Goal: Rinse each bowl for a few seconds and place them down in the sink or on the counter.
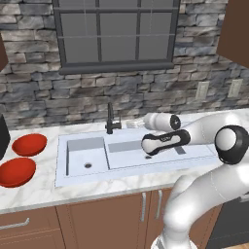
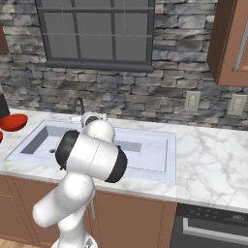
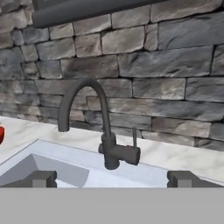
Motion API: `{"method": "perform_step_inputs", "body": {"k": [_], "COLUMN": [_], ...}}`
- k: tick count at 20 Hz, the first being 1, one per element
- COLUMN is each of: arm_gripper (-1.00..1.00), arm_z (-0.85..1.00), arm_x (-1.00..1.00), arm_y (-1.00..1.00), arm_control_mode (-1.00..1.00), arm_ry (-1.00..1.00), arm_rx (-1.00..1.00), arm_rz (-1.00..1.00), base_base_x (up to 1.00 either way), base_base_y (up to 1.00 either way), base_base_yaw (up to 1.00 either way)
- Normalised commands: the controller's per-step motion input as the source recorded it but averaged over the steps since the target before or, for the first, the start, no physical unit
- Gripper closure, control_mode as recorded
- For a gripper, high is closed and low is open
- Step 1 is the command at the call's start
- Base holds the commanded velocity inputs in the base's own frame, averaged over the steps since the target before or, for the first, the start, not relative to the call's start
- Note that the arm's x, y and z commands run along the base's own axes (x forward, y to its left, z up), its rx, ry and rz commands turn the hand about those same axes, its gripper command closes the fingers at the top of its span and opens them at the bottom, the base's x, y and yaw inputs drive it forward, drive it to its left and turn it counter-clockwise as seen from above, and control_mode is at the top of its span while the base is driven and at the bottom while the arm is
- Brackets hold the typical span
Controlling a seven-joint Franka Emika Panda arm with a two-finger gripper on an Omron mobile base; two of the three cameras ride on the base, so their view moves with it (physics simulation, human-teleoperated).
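While the gripper [image 3: 112,180] is held with its jaws spread wide and nothing between them, its two dark fingertips [image 3: 40,178] are seen low in the hand view, pointed at the dark curved faucet [image 3: 101,127] at the back rim of the sink [image 1: 92,177]. Two glossy red bowls [image 1: 29,144] are set side by side on the white marble counter [image 1: 44,192] just left of the sink, the nearer bowl [image 1: 16,172] lying in front of the farther one; neither is touched. Behind the sink a grey stone wall [image 1: 44,92] is seen, with a dark-framed window [image 1: 114,34] above the faucet. Brown wooden cabinets [image 1: 97,219] are fitted below the counter.
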Motion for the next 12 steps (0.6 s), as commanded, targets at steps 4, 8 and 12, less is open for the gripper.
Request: {"method": "perform_step_inputs", "body": {"k": [4,8,12], "arm_gripper": [-1.00,-1.00,-1.00], "arm_z": [-0.14,-0.18,-0.25], "arm_x": [0.27,0.26,0.26], "arm_y": [0.00,0.02,0.00], "arm_control_mode": [-1.00,-1.00,-1.00], "arm_ry": [-0.04,-0.04,-0.02], "arm_rx": [0.09,0.08,0.08], "arm_rz": [0.00,0.00,0.00], "base_base_x": [0.00,0.00,0.00], "base_base_y": [0.00,0.00,0.00], "base_base_yaw": [0.00,0.00,0.00]}}
